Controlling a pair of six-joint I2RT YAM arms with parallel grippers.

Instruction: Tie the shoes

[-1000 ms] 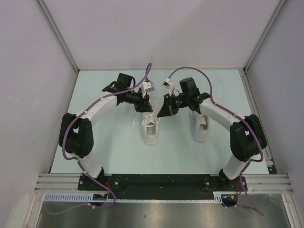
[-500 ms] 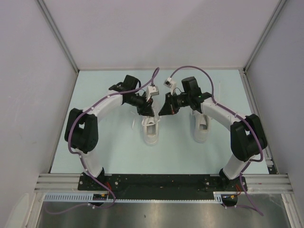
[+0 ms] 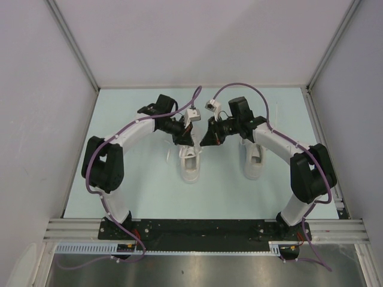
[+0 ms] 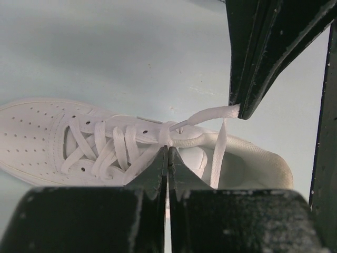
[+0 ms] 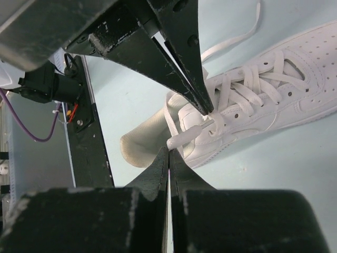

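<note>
Two white sneakers sit on the pale blue table, toes pointing away from the arm bases. The centre shoe lies under both wrists, and the right shoe lies beside it, half covered by the right arm and untouched. Both arms curve inward so that their grippers meet over the centre shoe's lacing. The main risk, as I judge it, is the thin lace slipping out of a pinch if either arm pulls before the other is ready. It is flat and smooth, and only a short end shows beyond the fingers. A sideways tug could also drag the light shoe across the table rather than tighten the crossing, or pull the first half-knot loose. The left gripper is clenched, jaws pressed together with no gap, and its tips sit at the crossing where the laces meet above the tongue. It seems to pinch a strand there. The right gripper is likewise clamped tight, holding the lace end drawn out taut over the shoe's opening.
</note>
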